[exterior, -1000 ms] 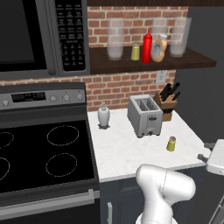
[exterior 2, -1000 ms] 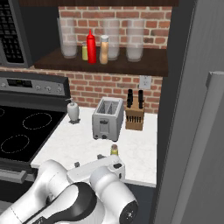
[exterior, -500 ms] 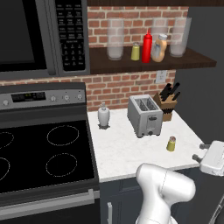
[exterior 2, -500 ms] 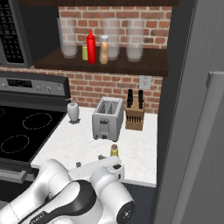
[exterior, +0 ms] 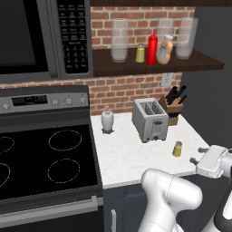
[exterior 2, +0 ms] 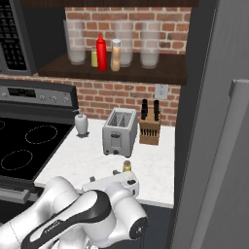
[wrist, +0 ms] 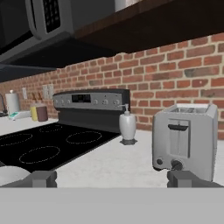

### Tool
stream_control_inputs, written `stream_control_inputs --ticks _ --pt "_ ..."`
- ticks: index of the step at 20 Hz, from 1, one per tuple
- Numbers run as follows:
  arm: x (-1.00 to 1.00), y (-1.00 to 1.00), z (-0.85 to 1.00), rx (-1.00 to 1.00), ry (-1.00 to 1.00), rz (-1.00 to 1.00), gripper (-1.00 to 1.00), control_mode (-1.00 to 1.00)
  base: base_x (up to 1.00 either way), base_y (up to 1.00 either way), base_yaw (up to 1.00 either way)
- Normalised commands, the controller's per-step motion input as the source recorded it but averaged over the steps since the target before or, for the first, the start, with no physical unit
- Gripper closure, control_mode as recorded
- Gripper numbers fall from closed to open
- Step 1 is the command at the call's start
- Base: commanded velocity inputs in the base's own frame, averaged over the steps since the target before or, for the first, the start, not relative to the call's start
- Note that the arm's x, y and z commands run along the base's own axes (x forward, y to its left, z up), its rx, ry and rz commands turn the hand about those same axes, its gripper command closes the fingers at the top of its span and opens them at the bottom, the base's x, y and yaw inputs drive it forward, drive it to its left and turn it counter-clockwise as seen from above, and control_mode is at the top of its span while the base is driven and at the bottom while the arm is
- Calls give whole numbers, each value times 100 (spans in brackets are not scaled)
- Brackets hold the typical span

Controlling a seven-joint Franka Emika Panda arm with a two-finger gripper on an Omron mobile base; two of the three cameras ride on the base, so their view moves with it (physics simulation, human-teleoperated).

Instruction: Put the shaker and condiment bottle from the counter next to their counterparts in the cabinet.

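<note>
The shaker, deep yellow-olive with a brownish cap, stands near the front right of the white counter. The orange-tan condiment bottle stands on the dark wooden cabinet shelf, right beside the red squeeze bottle and the pale shaker. My gripper hovers low at the counter's front right edge, just right of the shaker. It is open, its fingertips wide apart with nothing between them. It looks level across the counter toward the toaster.
A silver toaster, a knife block and a white soap dispenser stand at the back of the counter. A black stove lies left, and a tall grey fridge walls the right. Tall glass jars line the shelf.
My hand has drifted a little leftward along the counter's front right edge, closer to the shaker. The shaker and the shelf items have not moved.
</note>
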Motion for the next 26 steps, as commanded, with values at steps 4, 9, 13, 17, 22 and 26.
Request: stream_control_inputs --ticks 4,9,13,17,22,26 --pt "6 0 -5 1 0 0 -100 -100 0 0 0" --pt "5 -11 -2 4 0 -1 -100 -100 0 0 0" --pt "15 -10 -1 1 -2 -5 -100 -100 0 0 0" --pt "3 0 -3 0 -2 -3 -100 -100 0 0 0" --pt "7 0 -12 0 0 -1 -100 -100 0 0 0" --pt "33 0 -18 0 0 -2 -100 -100 0 0 0"
